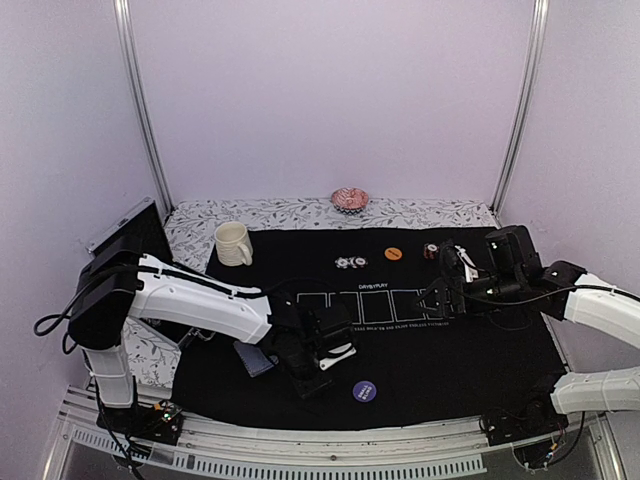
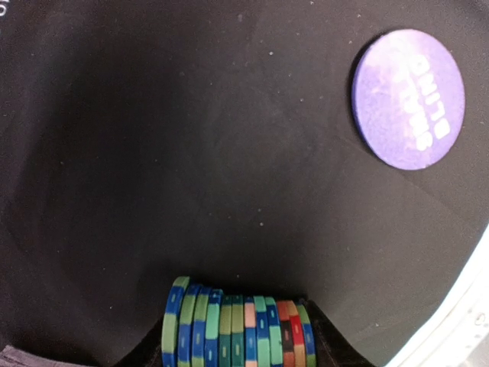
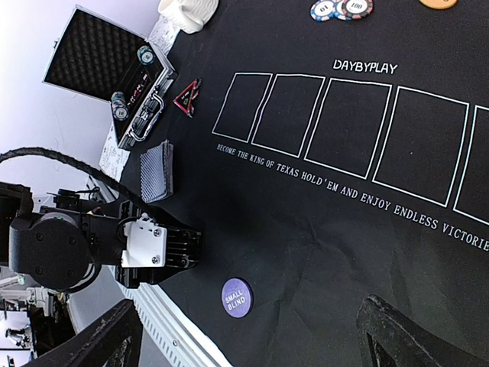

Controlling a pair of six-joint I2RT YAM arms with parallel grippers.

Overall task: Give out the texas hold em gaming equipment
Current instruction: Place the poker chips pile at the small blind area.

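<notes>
Your left end effector (image 1: pixel 318 350) is around a row of poker chips (image 2: pixel 237 329). They stand on edge between its fingers, low over the black mat (image 2: pixel 191 153) and near the purple small blind button (image 2: pixel 409 98). I judge that you are picking this row up. Close firmly on it, then lift slowly, so that no chip rolls toward the button. Your right end effector (image 3: pixel 263 336) has its fingers wide apart and holds nothing.

I count about eleven chips in the row, though I cannot be exact. There is one purple button, one orange button (image 1: pixel 393 254), one deck of cards (image 3: pixel 157 170) and one red-outlined triangle (image 3: pixel 187 98). A small group of chips (image 3: pixel 341 9), about three, lies at the far side.
</notes>
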